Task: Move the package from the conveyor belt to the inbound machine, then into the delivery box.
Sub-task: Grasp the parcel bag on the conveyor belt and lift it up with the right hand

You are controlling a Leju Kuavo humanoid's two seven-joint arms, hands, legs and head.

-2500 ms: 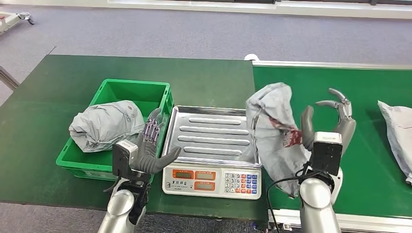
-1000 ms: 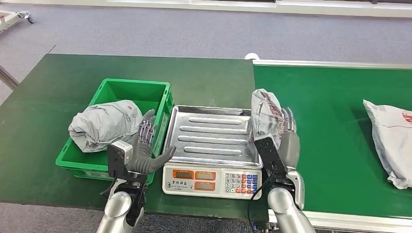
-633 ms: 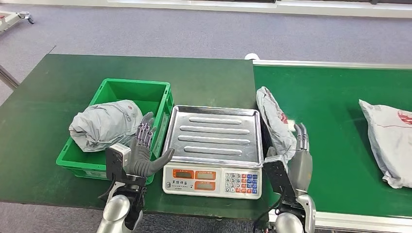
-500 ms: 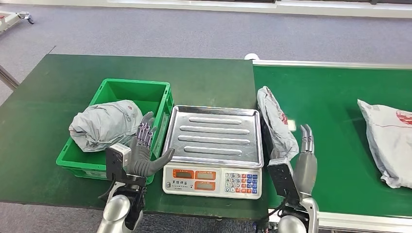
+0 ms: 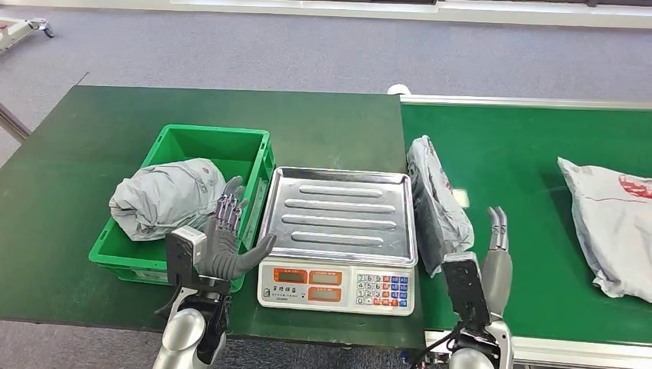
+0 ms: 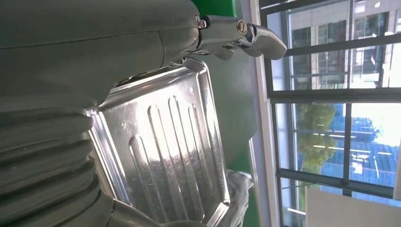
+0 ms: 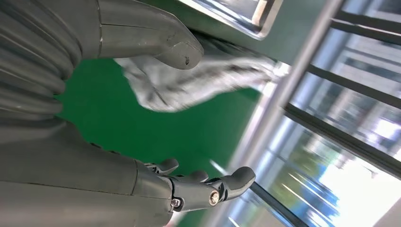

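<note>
A grey plastic package [image 5: 434, 201] with red print lies on the green conveyor belt [image 5: 538, 154], propped against the right rim of the scale's steel tray [image 5: 338, 215]; the right wrist view shows the package [image 7: 189, 82] too. My right hand [image 5: 492, 261] is open, fingers straight up, a little to the right of the package and apart from it. My left hand [image 5: 227, 238] is open between the green delivery box [image 5: 184, 146] and the scale, holding nothing. Another grey package [image 5: 169, 196] lies in the box. The left wrist view shows the steel tray [image 6: 165, 156].
A further grey package [image 5: 611, 223] lies on the belt at the far right. The scale's keypad and displays [image 5: 338, 284] face the table's near edge. Dark green table surface [image 5: 154, 108] stretches behind the box.
My right hand came down and let go of the package. The package now leans on the tray's rim. The far-right package has drifted left on the belt.
</note>
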